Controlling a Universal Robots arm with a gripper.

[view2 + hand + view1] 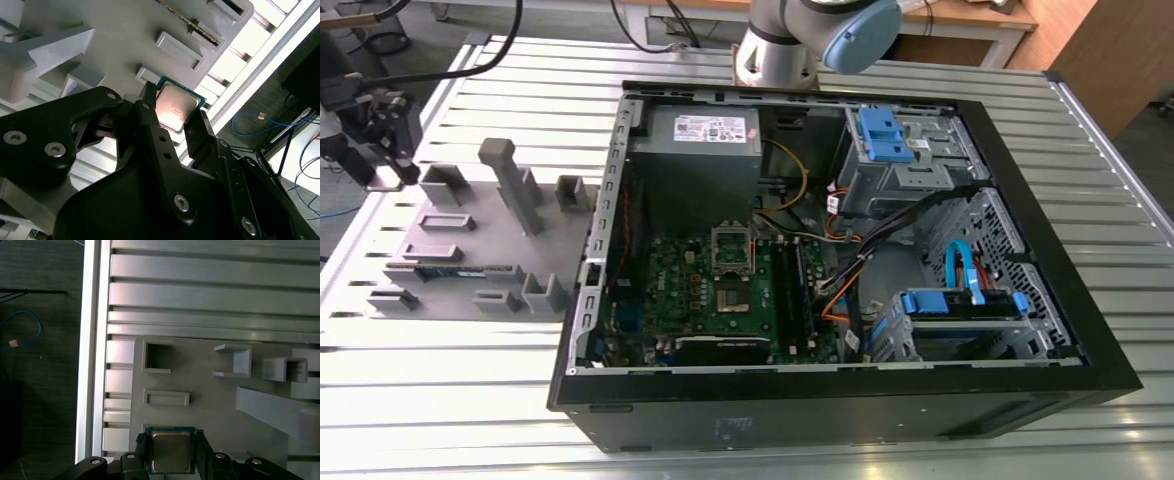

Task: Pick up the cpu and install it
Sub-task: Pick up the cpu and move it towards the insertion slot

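Second wrist view | gripper (174, 112) pinching small square silver-topped cpu (176, 111) by opposite edges, over grey moulded parts tray (125, 30) | exterior view: gripper at 10 o'clock of open black computer case (854, 410) | step: pick-up, grasp looks secure | install calls for level carry, square alignment with dark metal-framed socket (731, 266)

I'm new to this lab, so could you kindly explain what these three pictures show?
This is one robot arm working at a slatted metal table. The exterior view comes from a camera off the arm: it shows an open computer case and, toward the exterior view's left, a grey parts tray. Both wrist views come from cameras riding on the arm, looking past its black gripper. It is closed on a small square silver-topped chip at the tray's edge; whether the chip is lifted clear, I cannot tell.
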